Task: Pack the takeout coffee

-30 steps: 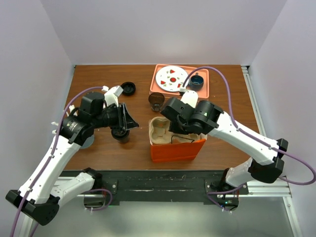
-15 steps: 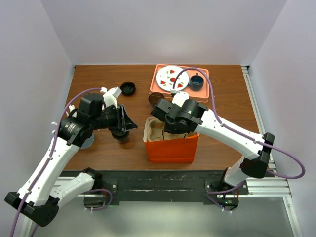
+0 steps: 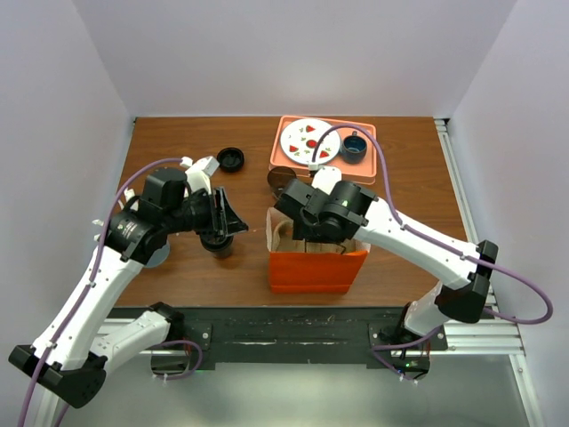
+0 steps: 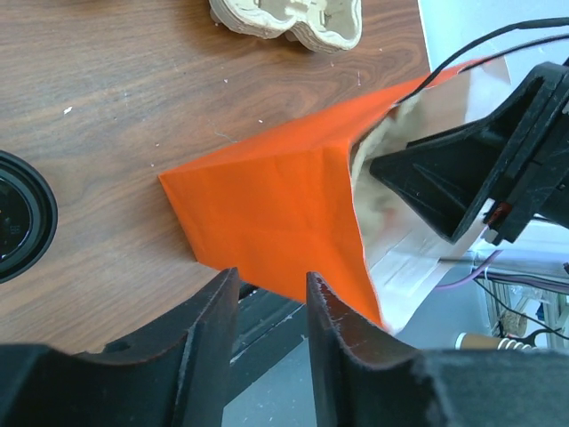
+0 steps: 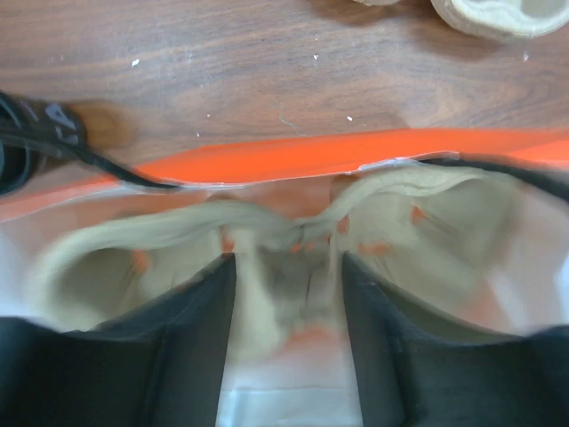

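The coffee cup is small and dark with a round black lid. It stands upright on the table, left of centre and left of the orange bag. Its long axis is vertical, lid up. White writing is partly readable on it.

The left gripper, beside the cup, has its fingers parted with nothing between them. The right gripper is inside the bag, straddling the cardboard tray. Whether it pinches the tray, I cannot tell.

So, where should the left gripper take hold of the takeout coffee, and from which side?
Probably around the side wall of the takeout coffee, below its top, coming in level from the left arm's side, where the left gripper is. The cup looks upright and round, so the fingers can close across it. The orange bag stands on its right.
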`<control>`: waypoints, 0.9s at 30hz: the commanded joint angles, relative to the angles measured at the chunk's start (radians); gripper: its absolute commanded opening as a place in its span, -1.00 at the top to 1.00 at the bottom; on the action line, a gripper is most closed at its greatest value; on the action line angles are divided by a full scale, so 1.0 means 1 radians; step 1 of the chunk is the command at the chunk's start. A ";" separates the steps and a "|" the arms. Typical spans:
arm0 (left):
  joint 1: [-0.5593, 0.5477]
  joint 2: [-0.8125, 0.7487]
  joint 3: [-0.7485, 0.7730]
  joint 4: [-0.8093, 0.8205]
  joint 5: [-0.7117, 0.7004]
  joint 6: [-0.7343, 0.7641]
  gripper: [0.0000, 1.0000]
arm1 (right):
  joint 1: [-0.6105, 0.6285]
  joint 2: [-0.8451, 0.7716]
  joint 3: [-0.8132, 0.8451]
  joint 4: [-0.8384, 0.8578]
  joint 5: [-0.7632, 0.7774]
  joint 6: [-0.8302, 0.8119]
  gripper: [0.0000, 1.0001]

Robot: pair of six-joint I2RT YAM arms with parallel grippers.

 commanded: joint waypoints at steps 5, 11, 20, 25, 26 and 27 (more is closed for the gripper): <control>-0.001 0.013 0.061 -0.002 -0.008 0.003 0.06 | 0.005 -0.077 0.130 -0.075 0.035 -0.030 -0.26; -0.001 0.041 0.104 -0.005 0.005 0.025 0.00 | 0.005 -0.169 0.129 0.060 -0.084 -0.115 -0.26; -0.038 0.042 0.109 0.007 0.033 -0.017 -0.04 | 0.005 -0.289 0.104 0.413 -0.378 -0.239 -0.25; -0.159 0.084 0.115 0.032 -0.028 -0.061 -0.10 | 0.005 -0.300 0.156 0.442 -0.327 -0.270 -0.23; -0.175 0.093 0.121 0.025 -0.053 -0.064 -0.10 | 0.005 -0.298 0.178 0.430 -0.304 -0.274 -0.23; -0.190 0.107 0.122 0.023 -0.062 -0.064 -0.10 | 0.005 -0.298 0.187 0.400 -0.263 -0.285 -0.23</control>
